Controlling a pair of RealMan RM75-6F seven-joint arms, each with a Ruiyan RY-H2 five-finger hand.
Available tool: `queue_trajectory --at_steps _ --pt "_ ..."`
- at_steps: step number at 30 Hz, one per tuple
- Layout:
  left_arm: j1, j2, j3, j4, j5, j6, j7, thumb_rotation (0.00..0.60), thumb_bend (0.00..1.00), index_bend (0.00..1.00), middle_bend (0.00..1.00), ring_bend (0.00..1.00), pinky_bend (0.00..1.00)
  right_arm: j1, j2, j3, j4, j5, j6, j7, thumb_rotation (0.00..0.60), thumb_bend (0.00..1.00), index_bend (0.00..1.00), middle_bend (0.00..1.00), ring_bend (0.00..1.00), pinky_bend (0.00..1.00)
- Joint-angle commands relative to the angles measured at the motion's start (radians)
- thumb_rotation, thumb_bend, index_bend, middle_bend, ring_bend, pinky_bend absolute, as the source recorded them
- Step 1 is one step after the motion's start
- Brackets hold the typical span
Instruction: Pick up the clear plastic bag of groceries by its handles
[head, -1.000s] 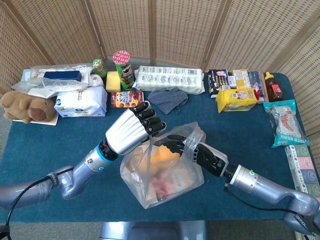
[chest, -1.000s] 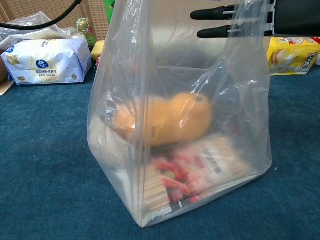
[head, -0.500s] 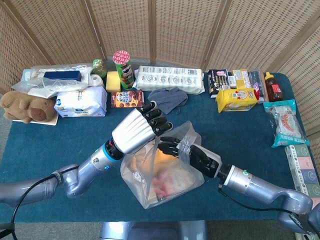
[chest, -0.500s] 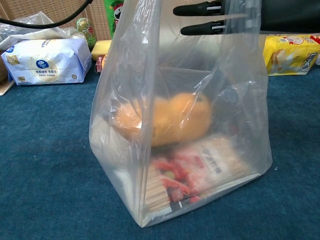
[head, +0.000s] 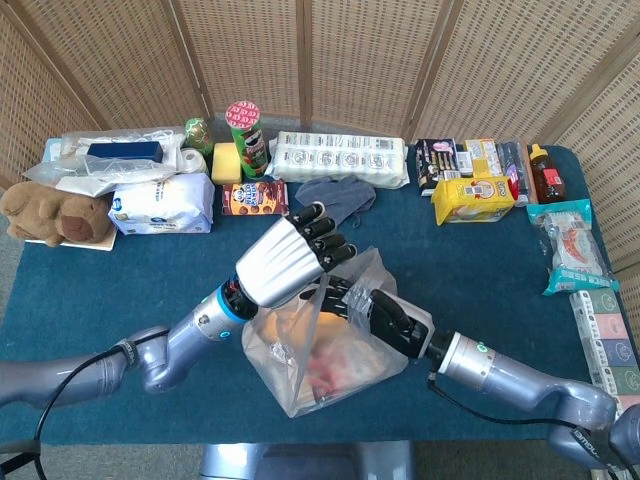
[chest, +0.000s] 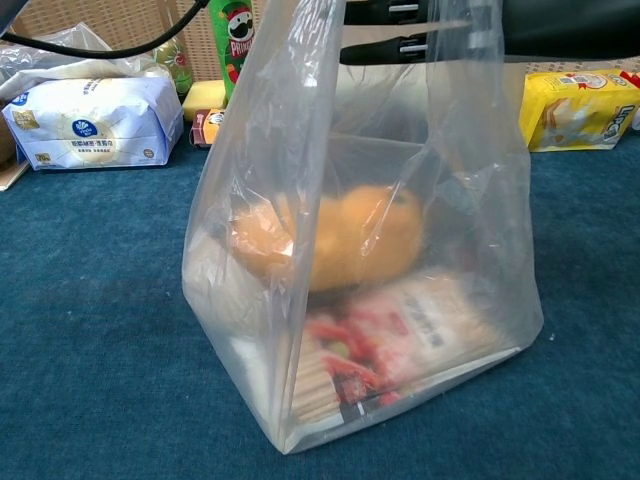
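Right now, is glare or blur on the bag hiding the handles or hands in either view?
Head view: sharp and evenly lit, both the left hand and right hand clear at the bag top. Chest view: glossy highlights streak the plastic, and the frame crops the handles; only dark fingers show.

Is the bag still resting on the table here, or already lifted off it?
Touching. The chest view shows the bag with its bottom edge sitting flat on the blue table, no gap beneath it.
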Motion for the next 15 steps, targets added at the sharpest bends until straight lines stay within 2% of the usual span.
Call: queue_trajectory --at_steps 1,15 --pt "-0.008 -0.008 -0.002 0.005 -0.007 -0.003 0.0 0.6 0.21 0.61 0.75 0.6 0.49 0.002 -0.002 0.001 -0.003 0.004 -0.003 0.001 0.121 0.08 0.05 0.14 0.07 0.01" --pt "-0.037 -0.029 -0.001 0.024 -0.017 -0.015 0.016 0.6 0.2 0.61 0.74 0.59 0.49 0.012 -0.017 0.015 -0.018 0.017 -0.009 0.003 0.123 0.09 0.05 0.16 0.07 0.02"
